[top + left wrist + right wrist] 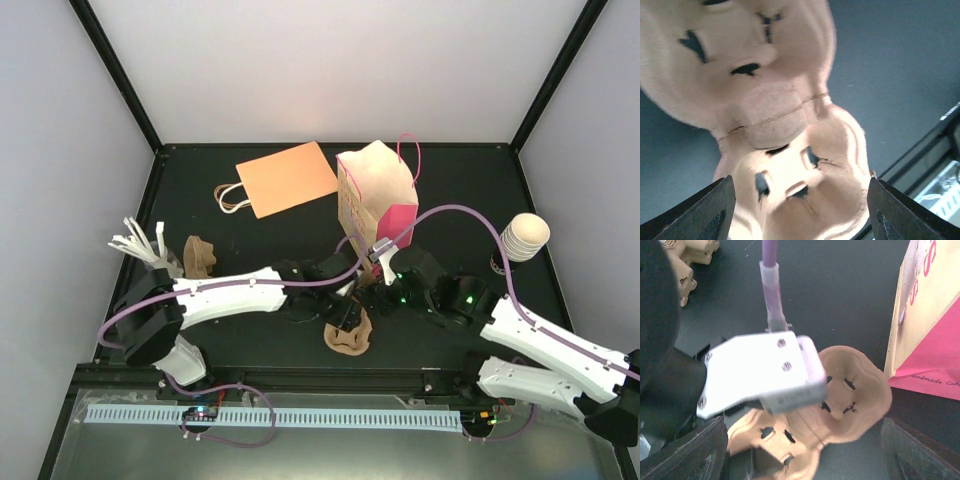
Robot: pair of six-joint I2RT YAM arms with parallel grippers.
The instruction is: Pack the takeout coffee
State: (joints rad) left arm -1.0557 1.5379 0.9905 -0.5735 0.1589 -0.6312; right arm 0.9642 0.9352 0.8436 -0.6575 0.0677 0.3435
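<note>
From above, our left gripper (pixel 345 315) hangs over a carrier (pixel 350 340), with the right gripper (pixel 378 288) just beside it. The cup (pixel 523 238) stands well off to the right gripper's right, outside the bag (pixel 375 195) that rises just beyond both grippers.

Left wrist: the fingers (pixel 710 215) straddle the carrier; we cannot tell whether they press it.

Right wrist: the right gripper gapes and holds nothing, with the carrier beneath it and the bag to its right.

The left arm (pixel 225 290) and the right arm (pixel 545 340) have white shells and black joints. A purple cable (pixel 462 207) loops across the upper right. Small green lights (pixel 465 297) glow mid-frame. A white block (pixel 760 372) has four silver screws (pixel 781 343).
</note>
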